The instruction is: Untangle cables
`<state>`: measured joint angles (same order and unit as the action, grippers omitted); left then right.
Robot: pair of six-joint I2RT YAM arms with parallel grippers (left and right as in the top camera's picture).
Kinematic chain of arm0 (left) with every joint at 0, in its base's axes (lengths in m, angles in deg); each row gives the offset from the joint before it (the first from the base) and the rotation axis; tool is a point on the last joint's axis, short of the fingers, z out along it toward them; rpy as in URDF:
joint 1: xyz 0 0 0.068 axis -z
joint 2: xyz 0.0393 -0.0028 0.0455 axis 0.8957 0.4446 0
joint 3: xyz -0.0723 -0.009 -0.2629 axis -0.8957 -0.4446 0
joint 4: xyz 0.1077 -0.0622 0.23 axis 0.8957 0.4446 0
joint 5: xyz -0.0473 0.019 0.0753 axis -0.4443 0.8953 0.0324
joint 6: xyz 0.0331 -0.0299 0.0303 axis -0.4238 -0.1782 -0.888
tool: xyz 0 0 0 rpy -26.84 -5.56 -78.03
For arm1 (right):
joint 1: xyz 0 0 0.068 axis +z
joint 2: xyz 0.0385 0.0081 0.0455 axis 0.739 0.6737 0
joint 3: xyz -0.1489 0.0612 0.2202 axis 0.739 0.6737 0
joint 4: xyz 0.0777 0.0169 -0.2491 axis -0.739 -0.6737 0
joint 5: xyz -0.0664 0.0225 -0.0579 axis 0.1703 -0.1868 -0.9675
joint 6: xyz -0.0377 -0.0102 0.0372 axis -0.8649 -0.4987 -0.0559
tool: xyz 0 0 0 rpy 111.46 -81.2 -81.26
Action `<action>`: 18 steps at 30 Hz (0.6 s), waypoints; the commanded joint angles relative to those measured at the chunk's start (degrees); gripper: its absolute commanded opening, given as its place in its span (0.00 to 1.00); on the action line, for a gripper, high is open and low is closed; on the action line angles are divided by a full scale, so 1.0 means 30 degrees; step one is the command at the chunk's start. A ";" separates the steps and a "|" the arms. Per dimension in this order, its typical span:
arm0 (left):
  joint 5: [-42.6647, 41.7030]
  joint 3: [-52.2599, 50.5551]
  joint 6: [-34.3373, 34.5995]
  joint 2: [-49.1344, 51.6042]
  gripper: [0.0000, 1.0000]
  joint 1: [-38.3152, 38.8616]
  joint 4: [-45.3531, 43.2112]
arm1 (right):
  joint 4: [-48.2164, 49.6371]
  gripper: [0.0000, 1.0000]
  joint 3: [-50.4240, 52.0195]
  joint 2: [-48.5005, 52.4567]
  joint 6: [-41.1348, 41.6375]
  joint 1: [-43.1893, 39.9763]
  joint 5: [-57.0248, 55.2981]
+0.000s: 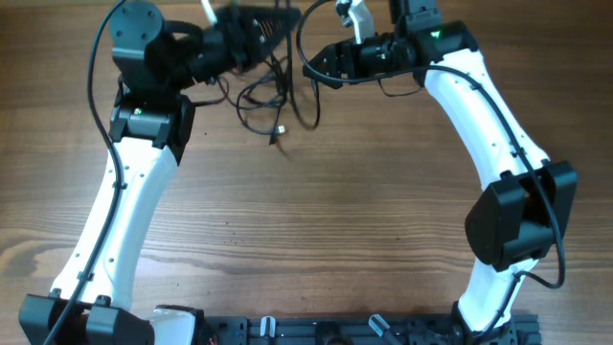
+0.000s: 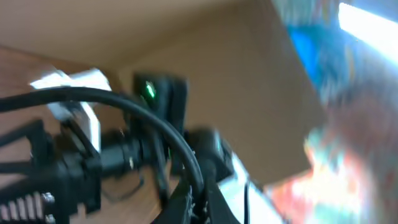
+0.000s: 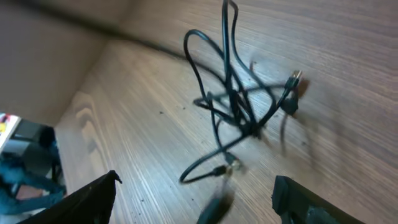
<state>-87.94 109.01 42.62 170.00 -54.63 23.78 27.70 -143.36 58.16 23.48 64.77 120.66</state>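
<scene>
The cables (image 3: 233,106) are one messy black tangle mid-frame. Their loops stand up off the wooden surface (image 3: 348,37), and the tallest one reaches the top edge. One small plug (image 3: 295,78) pokes out on the right of the knot, and another plug end (image 3: 231,160) hangs low at the front. The tool (image 3: 196,180) sits nearest the camera, its two dark fingers (image 3: 93,199) spread wide apart. There's a blurry dark streak low between them, can't tell what it is.

Overhead looks straight down; right wrist views same cables (image 3: 233,106) obliquely.
</scene>
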 commanded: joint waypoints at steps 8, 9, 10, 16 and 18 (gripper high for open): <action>-0.0670 0.0372 -0.8757 -0.0262 0.04 -0.3432 0.9245 | 0.0015 0.68 -0.0022 0.1443 0.4393 0.0138 -0.2113; 0.1188 0.0372 -0.9369 -0.0262 0.04 -0.3891 1.0987 | 0.0015 0.67 -0.0022 0.1661 0.4386 0.0219 -0.1982; 0.3446 0.0372 -1.0032 -0.0262 0.04 -0.4262 1.2721 | 0.0007 0.66 -0.0022 0.1923 0.4386 0.0364 -0.1967; 1.4637 0.0117 -1.0440 0.0328 0.04 -0.4568 1.8841 | 0.0182 0.66 -0.0022 0.2368 0.4408 0.1399 -0.3045; 1.5336 -0.0058 -1.0550 0.0998 0.04 -0.4473 1.9598 | 0.0240 0.64 -0.0022 0.2463 0.5479 0.1887 -0.5646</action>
<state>-55.37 109.62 13.75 170.44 -68.58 80.32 27.94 -143.36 64.80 36.40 68.51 112.57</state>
